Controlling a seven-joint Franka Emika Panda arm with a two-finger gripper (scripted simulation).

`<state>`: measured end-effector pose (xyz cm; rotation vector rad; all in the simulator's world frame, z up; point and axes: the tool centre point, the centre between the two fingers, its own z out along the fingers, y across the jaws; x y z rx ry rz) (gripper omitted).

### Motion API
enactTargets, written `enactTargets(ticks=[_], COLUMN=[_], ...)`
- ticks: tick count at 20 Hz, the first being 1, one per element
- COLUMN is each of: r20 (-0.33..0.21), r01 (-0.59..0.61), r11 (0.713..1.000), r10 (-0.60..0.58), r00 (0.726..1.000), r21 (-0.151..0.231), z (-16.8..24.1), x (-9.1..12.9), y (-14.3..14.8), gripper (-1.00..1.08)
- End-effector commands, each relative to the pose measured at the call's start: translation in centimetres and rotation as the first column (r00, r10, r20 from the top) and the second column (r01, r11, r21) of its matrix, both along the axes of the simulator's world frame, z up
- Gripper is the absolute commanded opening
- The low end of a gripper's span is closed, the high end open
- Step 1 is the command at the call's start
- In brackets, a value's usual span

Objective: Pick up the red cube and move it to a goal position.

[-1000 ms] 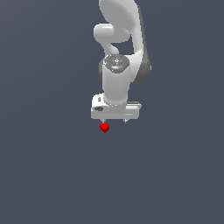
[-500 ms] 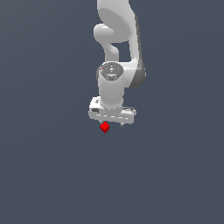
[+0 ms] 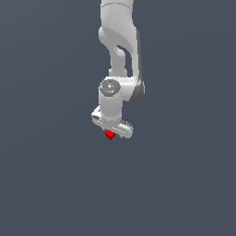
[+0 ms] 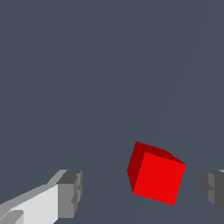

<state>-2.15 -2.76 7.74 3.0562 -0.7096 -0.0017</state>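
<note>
The red cube [image 3: 109,135] is tiny and bright red, lying on the grey floor right under the white hand. In the exterior view my gripper [image 3: 113,133] hangs low over it and the hand covers part of the cube. In the wrist view the red cube [image 4: 157,177] sits between the two grey fingertips [image 4: 70,194], closer to the other fingertip, with a gap on each side. My gripper [image 4: 141,190] is open and touches nothing. The cube is turned at an angle to the fingers.
The white arm [image 3: 120,50] rises straight up behind the hand. The plain dark grey floor [image 3: 55,184] spreads all around. No other object shows in either view.
The hand has come down closer to the red cube and twisted about its vertical axis. The cube has stayed where it was.
</note>
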Motion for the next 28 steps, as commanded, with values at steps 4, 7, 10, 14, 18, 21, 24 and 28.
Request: enactTargets(ticks=[4,7,10,14,18,21,24,28], r20=[0.002,0.002,0.002,0.002,0.002,0.002,0.002,0.003], r01=[0.155,0.215,0.257,0.288,0.292,0.292,0.292,0.291], r11=[0.988,0.977,0.966,0.958,0.956,0.956,0.956,0.957], r10=[-0.155,-0.215,-0.257,-0.288,-0.292,-0.292,-0.292,-0.291], r00=[0.988,0.977,0.966,0.958,0.956,0.956,0.956,0.957], r21=[0.0,0.001,0.001,0.003,0.003,0.003,0.003,0.003], z=[-3.0,-4.1,-5.0,-5.6,-5.7,-5.7,-5.7,-5.7], x=[-1.3,-1.8,-2.2,-2.5,-2.5,-2.5,-2.5,-2.5], y=[-1.0,-1.3,-1.4,-1.5,-1.5,-1.5,-1.5,-1.5], gripper=[1.0,1.0,1.0,1.0,-1.0,-1.0,-1.0,-1.0])
